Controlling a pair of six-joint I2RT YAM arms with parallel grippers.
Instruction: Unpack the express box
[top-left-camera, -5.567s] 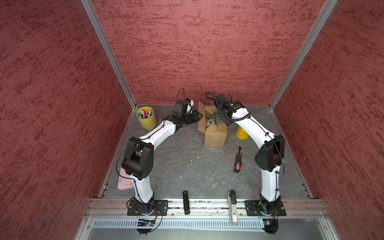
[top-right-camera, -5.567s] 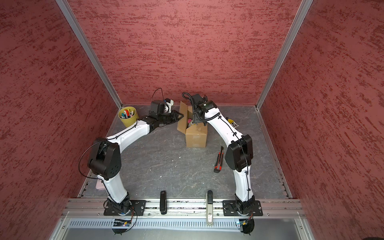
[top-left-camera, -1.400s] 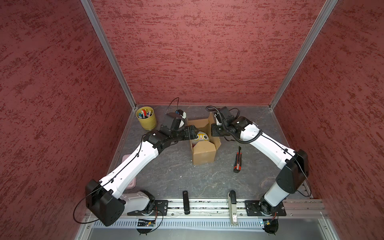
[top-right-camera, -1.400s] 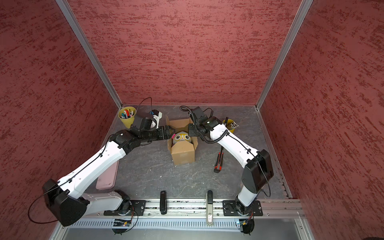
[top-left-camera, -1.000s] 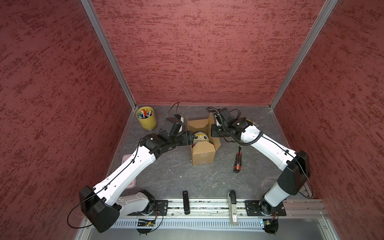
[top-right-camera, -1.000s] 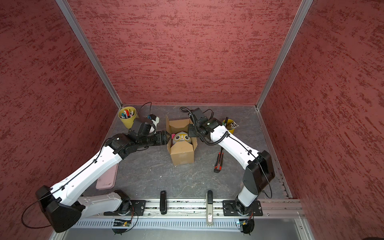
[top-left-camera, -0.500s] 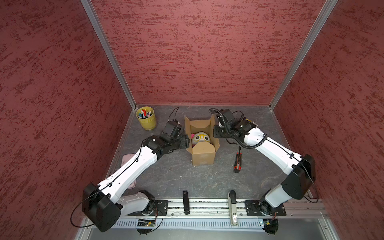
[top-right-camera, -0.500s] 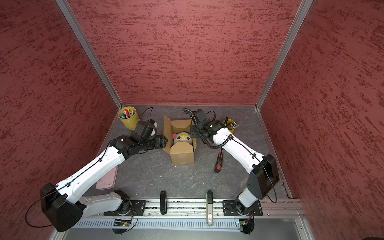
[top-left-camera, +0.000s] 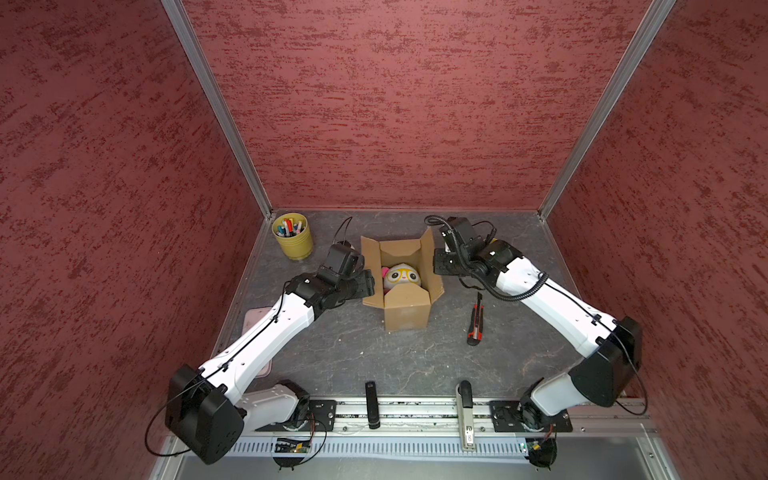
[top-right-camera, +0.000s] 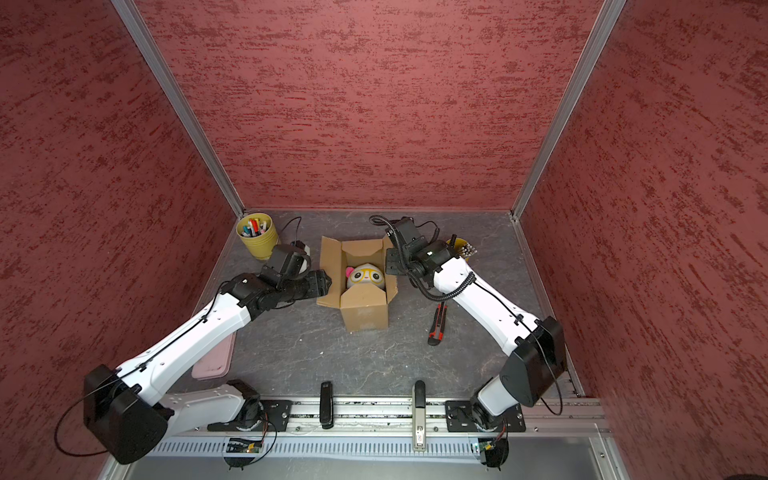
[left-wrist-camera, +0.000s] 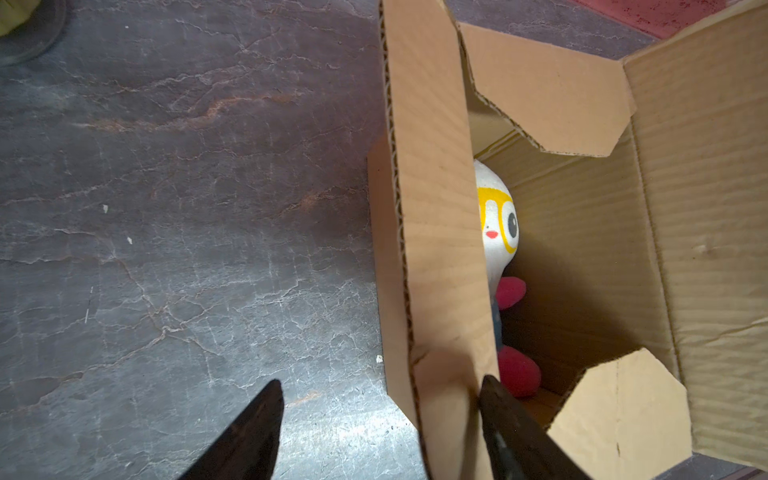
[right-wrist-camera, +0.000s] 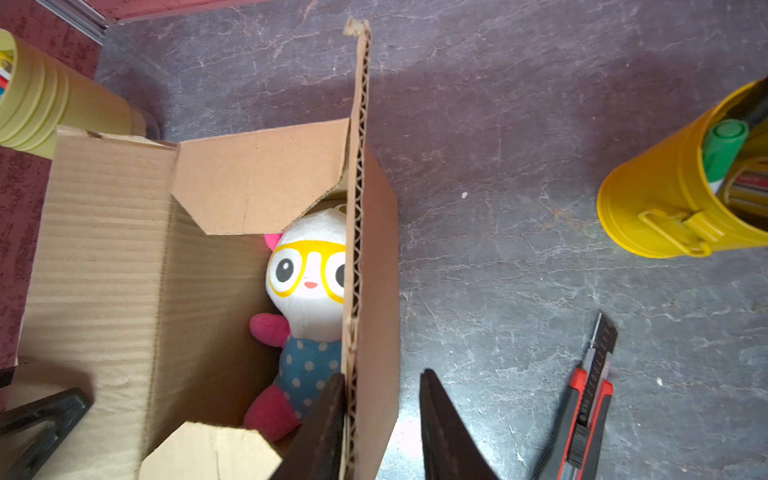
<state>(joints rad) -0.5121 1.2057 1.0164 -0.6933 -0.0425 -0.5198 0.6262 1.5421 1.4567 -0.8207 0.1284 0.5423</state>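
The express box (top-left-camera: 406, 311) (top-right-camera: 365, 311) stands mid-table in both top views with all its flaps open. A white plush toy with yellow glasses (top-left-camera: 401, 275) (right-wrist-camera: 307, 270) (left-wrist-camera: 496, 216) lies inside. My left gripper (top-left-camera: 371, 282) (left-wrist-camera: 382, 382) is open at the box's left side. It straddles the left flap (left-wrist-camera: 432, 208), with one finger against the flap's inner face. My right gripper (top-left-camera: 436, 264) (right-wrist-camera: 383, 374) is open astride the right flap (right-wrist-camera: 357, 166). Its inner finger touches the flap and its outer finger stands clear of it.
A yellow cup of pens (top-left-camera: 292, 237) stands at the back left, another (top-right-camera: 463, 249) (right-wrist-camera: 681, 199) behind my right arm. A red-and-black box cutter (top-left-camera: 476, 320) (right-wrist-camera: 590, 399) lies right of the box. A pink tray (top-right-camera: 216, 357) lies under my left arm. Red walls enclose three sides.
The side flaps have spread outward, baring the toy. My right gripper has partly closed astride the right flap. My left arm has drawn back to the left with its flap.
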